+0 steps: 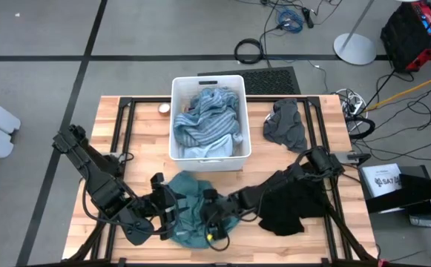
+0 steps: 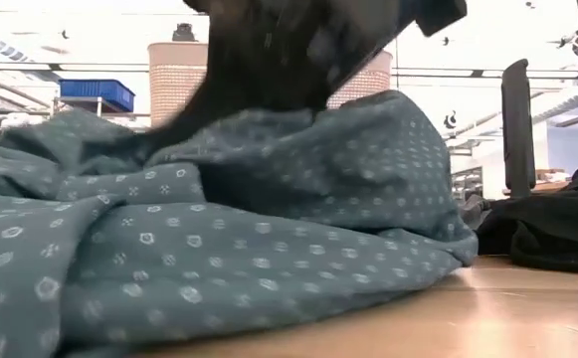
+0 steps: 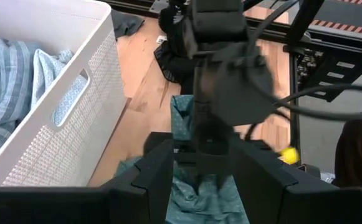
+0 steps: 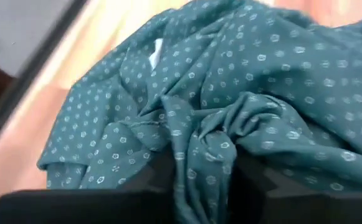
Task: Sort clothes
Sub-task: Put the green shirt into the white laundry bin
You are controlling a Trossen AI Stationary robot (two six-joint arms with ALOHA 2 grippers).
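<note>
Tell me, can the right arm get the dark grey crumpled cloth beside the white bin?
Probably yes: the dark grey crumpled cloth lies uncovered on the right arm's side, though the right gripper is busy at the teal dotted garment.

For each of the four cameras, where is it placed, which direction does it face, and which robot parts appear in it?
High: above the table, looking straight down; both arms, bin, clothes.
Low: at table-top height, looking level; teal garment fills it, a blurred dark arm above.
Left wrist: on the left arm, facing past its own fingers towards the right arm and bin.
Right wrist: on the right arm, close over teal fabric.
All four share the teal garment.
</note>
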